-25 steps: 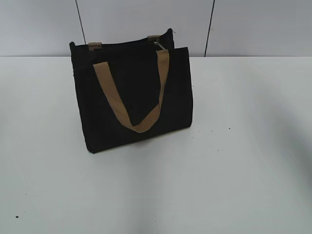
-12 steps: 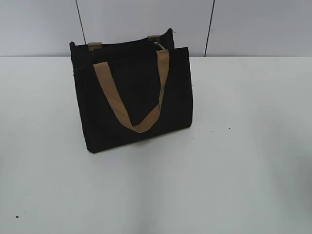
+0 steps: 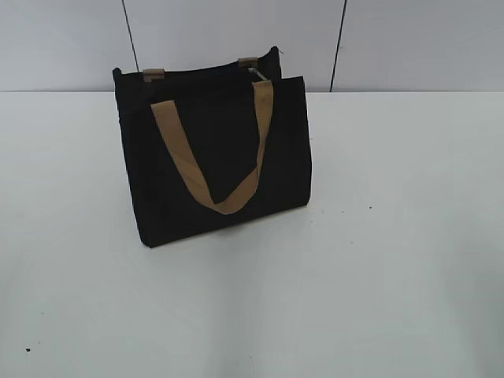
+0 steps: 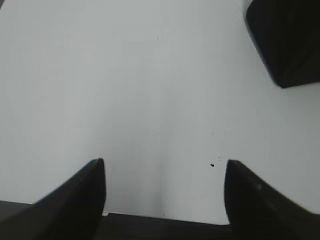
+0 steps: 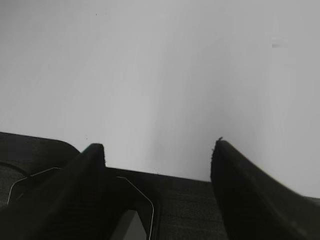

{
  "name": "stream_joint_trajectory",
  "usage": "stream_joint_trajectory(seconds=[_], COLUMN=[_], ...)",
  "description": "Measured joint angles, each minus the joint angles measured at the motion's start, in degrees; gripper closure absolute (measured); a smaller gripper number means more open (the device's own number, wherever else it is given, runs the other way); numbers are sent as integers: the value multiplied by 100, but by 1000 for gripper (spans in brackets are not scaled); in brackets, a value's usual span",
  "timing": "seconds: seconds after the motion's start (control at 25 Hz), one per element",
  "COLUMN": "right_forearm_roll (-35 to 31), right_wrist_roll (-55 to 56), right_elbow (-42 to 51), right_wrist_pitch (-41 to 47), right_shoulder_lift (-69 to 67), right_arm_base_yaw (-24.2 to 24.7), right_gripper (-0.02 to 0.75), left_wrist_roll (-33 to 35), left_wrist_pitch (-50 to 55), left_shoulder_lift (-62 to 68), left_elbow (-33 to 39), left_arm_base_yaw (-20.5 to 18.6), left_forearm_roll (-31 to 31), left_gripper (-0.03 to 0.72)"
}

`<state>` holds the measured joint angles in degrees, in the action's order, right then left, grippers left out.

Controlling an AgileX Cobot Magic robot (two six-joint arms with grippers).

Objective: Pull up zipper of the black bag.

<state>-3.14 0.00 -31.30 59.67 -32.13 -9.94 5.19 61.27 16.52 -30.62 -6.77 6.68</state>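
Observation:
The black bag [image 3: 213,157] stands upright on the white table [image 3: 378,260], left of centre in the exterior view, with a tan handle strap [image 3: 213,165] hanging down its front. The zipper pull [image 3: 253,72] is a small silvery tab at the right end of the bag's top edge. Neither arm shows in the exterior view. My left gripper [image 4: 164,172] is open and empty over bare table; a corner of the bag [image 4: 285,40] shows at its upper right. My right gripper [image 5: 159,152] is open and empty over the table's near edge.
A grey panelled wall [image 3: 394,39] runs behind the table. A dark base surface [image 5: 190,210] lies below the right gripper. Small dark specks [image 4: 212,165] dot the tabletop.

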Motion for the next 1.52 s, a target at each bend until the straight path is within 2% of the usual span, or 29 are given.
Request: stream_joint_trajectory(seconds=[0.28, 0.4, 0.64, 0.88, 1.44, 1.52], right_forearm_roll=[-21, -60, -194, -218, -226, -297], right_wrist_roll=[-135, -230, -446, -468, -277, -271], right_elbow=[340, 340, 344, 344, 351, 351], right_wrist_pitch=[267, 271, 284, 297, 312, 312], right_shoulder_lift=[720, 1119, 2143, 3195, 3250, 3250], right_arm_base_yaw=[0, 0, 0, 0, 0, 0], right_gripper=[234, 234, 234, 234, 234, 234], left_wrist_roll=[131, 527, 795, 974, 1006, 834], left_wrist_pitch=[-5, 5, 30, 48, 48, 48], left_shoulder_lift=[-1079, -1581, -1693, -1698, -1698, -1698], left_elbow=[5, 12, 26, 35, 39, 39], left_arm_base_yaw=[0, 6, 223, 638, 669, 669], left_forearm_roll=[29, 334, 559, 711, 729, 650], left_gripper=[123, 122, 123, 125, 125, 125])
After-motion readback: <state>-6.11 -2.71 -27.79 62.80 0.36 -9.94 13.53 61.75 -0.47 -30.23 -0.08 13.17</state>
